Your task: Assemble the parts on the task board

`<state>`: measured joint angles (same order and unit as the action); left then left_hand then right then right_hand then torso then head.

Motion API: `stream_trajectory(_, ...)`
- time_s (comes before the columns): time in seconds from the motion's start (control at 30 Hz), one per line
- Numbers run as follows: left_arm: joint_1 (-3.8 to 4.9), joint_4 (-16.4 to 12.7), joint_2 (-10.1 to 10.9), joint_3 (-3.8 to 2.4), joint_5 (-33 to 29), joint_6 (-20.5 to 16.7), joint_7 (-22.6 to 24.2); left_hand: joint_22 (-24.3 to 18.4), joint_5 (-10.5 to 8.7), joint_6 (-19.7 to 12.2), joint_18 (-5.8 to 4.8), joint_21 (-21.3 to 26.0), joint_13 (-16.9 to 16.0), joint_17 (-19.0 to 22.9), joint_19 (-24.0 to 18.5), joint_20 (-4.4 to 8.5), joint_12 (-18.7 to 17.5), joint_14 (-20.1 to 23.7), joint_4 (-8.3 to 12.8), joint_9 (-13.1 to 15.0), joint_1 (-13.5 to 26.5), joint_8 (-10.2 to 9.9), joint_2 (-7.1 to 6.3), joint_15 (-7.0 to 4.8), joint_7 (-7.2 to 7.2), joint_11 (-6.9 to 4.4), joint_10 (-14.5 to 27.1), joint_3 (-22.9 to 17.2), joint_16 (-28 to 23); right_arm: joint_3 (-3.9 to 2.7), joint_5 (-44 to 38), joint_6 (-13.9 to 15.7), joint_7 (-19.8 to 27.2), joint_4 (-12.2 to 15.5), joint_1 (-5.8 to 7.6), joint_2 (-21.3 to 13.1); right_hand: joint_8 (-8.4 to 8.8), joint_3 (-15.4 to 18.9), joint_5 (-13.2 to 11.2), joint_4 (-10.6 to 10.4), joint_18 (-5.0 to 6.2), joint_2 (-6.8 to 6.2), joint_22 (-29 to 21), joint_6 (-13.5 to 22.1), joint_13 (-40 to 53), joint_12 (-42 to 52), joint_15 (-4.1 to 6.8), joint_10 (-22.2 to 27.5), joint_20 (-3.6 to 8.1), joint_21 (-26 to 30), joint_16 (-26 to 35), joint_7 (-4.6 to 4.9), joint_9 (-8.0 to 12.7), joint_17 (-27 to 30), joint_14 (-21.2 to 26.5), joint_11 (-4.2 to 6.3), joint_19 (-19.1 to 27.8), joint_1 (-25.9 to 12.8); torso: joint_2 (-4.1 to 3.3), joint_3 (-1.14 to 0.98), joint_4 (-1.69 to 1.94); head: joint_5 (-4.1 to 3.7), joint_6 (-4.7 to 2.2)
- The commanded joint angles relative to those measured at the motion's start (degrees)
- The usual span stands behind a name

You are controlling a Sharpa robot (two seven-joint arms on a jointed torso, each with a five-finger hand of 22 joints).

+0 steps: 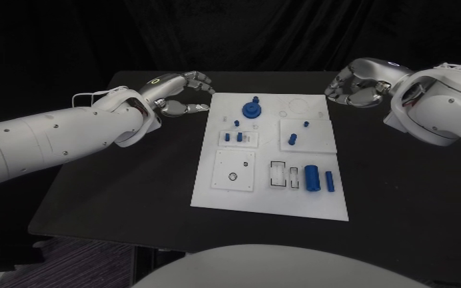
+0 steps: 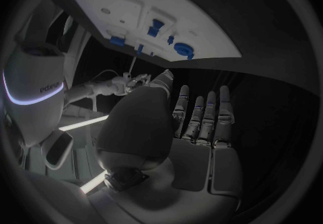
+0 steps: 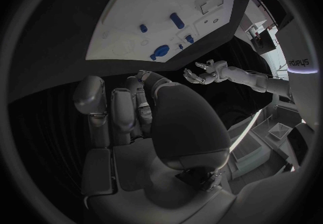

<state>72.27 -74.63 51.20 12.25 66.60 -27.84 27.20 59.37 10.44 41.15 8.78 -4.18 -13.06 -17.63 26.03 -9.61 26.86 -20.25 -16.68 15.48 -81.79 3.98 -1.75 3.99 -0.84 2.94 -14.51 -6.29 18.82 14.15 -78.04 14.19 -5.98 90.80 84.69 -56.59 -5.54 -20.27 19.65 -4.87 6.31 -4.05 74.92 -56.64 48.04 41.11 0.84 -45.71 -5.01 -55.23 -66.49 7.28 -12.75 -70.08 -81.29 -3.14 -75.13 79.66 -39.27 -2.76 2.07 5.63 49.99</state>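
White task board with blue parts between both empty hands, left spread, right loosely curled.

arms: white, dotted, maybe screws | fingers: silver | wrist: thin white cable

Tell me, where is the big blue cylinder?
In the head view, the big blue cylinder lies near the white task board's near right corner, beside a slimmer blue rod.
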Motion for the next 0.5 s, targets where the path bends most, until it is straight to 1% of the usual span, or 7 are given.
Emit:
stream_trajectory(0.03, -0.36, -1.05, 0.60, -0.06, -27.68, 11.55, 10.85, -8.49, 1.24, -3.32, 1.26, 0.71, 6.72, 8.94, -9.87, 0.45, -6.51, 10.04, -0.02, -3.69, -0.58, -0.39, 2.26, -1.92, -1.56, -1.33, 4.40, 4.16, -13.35, 0.03, -9.03, -2.47, -1.50, 0.21, 0.09, 1.03, 0.33, -0.73, -0.21, 0.47, 0.95, -1.11, 3.33, 1.57, -5.44, -7.21, -1.41, 4.69, -0.94, 4.33, 2.78, -0.31, -1.02, 2.44, 2.06, -1.80, 2.16, 0.10, 0.17, 0.15, 0.20, -0.36, 0.01)
stream_trajectory(0.07, -0.61, -1.26, 0.81, -0.05, -30.39, 13.22, 11.54, -13.53, 2.46, -4.12, 1.73, 0.49, 9.44, 11.31, -11.76, 0.36, -7.94, 11.46, 0.57, -5.81, -0.77, -0.39, 4.09, -1.41, -1.46, -0.94, 5.40, 7.53, -16.31, 0.03, -10.03, -2.61, -1.46, 0.18, -0.06, 1.30, 0.99, -0.80, -0.39, 0.91, 1.22, -1.55, 2.82, 2.92, -6.72, -8.73, -1.61, 5.87, -1.28, 6.26, 3.97, -0.48, -1.07, 3.46, 3.05, -2.42, 3.19, 0.29, 0.25, 0.19, 0.18, -0.48, 0.01)
stream_trajectory(0.13, -1.21, -1.71, 1.21, -0.05, -35.17, 16.12, 13.01, -20.11, 4.79, -7.42, 1.27, 0.94, 10.71, 14.00, -13.06, 0.51, -10.29, 14.66, -0.07, -7.84, -0.22, -0.81, 5.16, -0.98, -1.21, -1.84, 7.05, 11.71, -17.65, 0.03, -11.86, -2.72, -1.40, 0.08, -0.52, 1.85, 1.97, -0.80, -1.31, 1.34, 1.36, -2.18, 2.53, 6.36, -8.54, -11.08, -2.46, 8.73, -1.94, 7.80, 4.95, -0.33, -0.51, 4.50, 4.30, -3.50, 4.17, 0.26, 0.34, 0.28, 0.12, -0.77, 0.01)
stream_trajectory(0.17, -1.68, -2.04, 1.45, -0.05, -37.84, 17.64, 13.90, -24.51, 4.42, -9.96, 0.91, 1.11, 10.86, 15.24, -14.43, 0.60, -11.84, 16.23, -0.08, -8.99, -0.16, -0.95, 6.08, -0.75, -0.53, -2.02, 7.92, 13.98, -17.90, 0.03, -12.84, -2.75, -1.30, -0.06, -0.84, 2.18, 1.94, -0.76, -1.49, 1.42, 1.34, -2.22, 2.58, 6.70, -8.89, -11.39, -2.59, 9.08, -2.11, 7.83, 4.87, -0.42, -0.47, 4.54, 4.40, -3.67, 4.21, 0.25, 0.47, 0.39, 0.17, -1.03, 0.01)
stream_trajectory(0.3, -3.46, -3.26, 2.05, -0.05, -47.09, 22.31, 16.49, -30.59, 3.09, -15.92, 0.45, 1.45, 11.19, 16.84, -16.37, 0.77, -14.70, 18.58, -0.08, -11.10, 1.58, -1.47, 7.61, -0.33, 2.42, -2.73, 9.23, 17.42, -18.40, 0.03, -15.01, -3.16, -0.79, -0.91, -2.01, 3.31, 1.70, -0.16, -2.19, 1.82, 1.21, -2.17, 3.28, 8.11, -11.08, -13.12, -3.18, 11.37, -2.92, 6.72, 3.37, -0.64, -0.39, 4.14, 4.40, -4.35, 3.66, 0.10, 0.72, 0.78, 0.48, -2.08, 0.01)
stream_trajectory(0.37, -4.07, -3.69, 2.15, -0.05, -50.13, 23.62, 17.10, -34.38, 2.50, -17.90, 0.27, 1.65, 11.34, 17.37, -17.79, 1.00, -16.30, 19.53, -0.07, -12.12, 2.49, -1.61, 8.54, -0.33, 2.83, -3.23, 9.88, 19.06, -18.62, 0.03, -15.45, -3.43, -0.73, -1.16, -2.51, 3.57, 1.65, -0.12, -1.52, 2.00, 1.17, -2.04, 3.54, 8.15, -11.87, -13.66, -3.39, 11.72, -3.10, 6.30, 2.86, -0.64, -0.42, 4.02, 4.27, -4.51, 3.38, 0.17, 0.80, 0.97, 0.65, -2.33, 0.01)
stream_trajectory(0.5, -5.29, -4.68, 2.31, -0.05, -53.89, 24.90, 18.17, -38.41, 4.12, -18.02, 0.34, 1.97, 11.37, 17.63, -19.68, 0.98, -16.89, 20.25, 0.01, -12.72, 0.63, -1.56, 9.68, -0.67, 2.61, -2.55, 10.13, 19.70, -18.82, 0.02, -15.99, -2.61, -0.24, -1.99, -3.47, 4.08, 1.50, -0.09, 1.64, 2.55, 0.74, -1.87, 5.00, 7.96, -15.21, -14.97, -4.07, 9.92, -3.67, 2.90, 0.03, 0.11, -0.48, 2.85, 2.97, -5.01, 1.41, -0.11, 0.84, 1.25, 0.98, -3.21, 0.01)
